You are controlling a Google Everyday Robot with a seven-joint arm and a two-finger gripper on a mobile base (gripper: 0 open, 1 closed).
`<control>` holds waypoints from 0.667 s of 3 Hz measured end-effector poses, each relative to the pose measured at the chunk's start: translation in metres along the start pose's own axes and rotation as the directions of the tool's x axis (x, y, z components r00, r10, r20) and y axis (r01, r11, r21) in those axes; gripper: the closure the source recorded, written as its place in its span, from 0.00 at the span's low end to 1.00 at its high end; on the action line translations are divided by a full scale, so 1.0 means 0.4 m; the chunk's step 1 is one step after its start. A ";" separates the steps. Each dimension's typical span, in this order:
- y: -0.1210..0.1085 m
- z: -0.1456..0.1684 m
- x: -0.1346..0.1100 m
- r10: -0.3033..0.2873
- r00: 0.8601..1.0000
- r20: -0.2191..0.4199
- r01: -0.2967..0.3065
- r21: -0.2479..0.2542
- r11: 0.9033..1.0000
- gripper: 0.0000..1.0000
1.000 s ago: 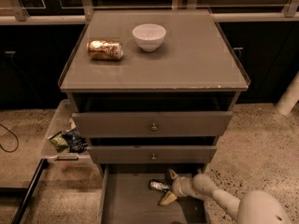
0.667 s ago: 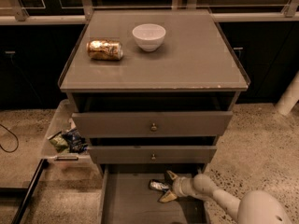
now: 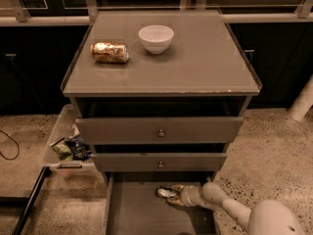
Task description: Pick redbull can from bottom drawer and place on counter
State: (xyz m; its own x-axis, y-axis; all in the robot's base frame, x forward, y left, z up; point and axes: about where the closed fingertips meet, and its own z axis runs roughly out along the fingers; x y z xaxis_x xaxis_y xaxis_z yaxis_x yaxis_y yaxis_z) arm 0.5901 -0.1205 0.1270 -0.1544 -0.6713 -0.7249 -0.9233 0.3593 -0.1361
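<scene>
Gripper (image 3: 172, 195) inside bottom drawer (image 3: 137, 212), at redbull can (image 3: 165, 192); grip state cannot tell. Can lettering unreadable. Gold can (image 3: 110, 52), bowl (image 3: 156, 37) on counter (image 3: 205, 67).

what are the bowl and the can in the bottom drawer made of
The bowl: looks like white ceramic or plastic, smooth with a soft sheen. The redbull can: likely thin metal, given its bright silvery glints. It lies in the bottom drawer, the gripper right beside it.

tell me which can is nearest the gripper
The redbull can in the bottom drawer, right by the gripper; the gold can lies up on the counter.
</scene>
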 end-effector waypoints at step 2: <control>0.030 -0.047 -0.003 0.035 0.999 -0.003 -0.035 -0.028 0.999 1.00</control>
State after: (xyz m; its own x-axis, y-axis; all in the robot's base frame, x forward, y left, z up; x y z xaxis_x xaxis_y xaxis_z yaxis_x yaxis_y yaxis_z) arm 0.5726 -0.1276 0.1390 -0.1880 -0.6601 -0.7272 -0.9266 0.3648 -0.0916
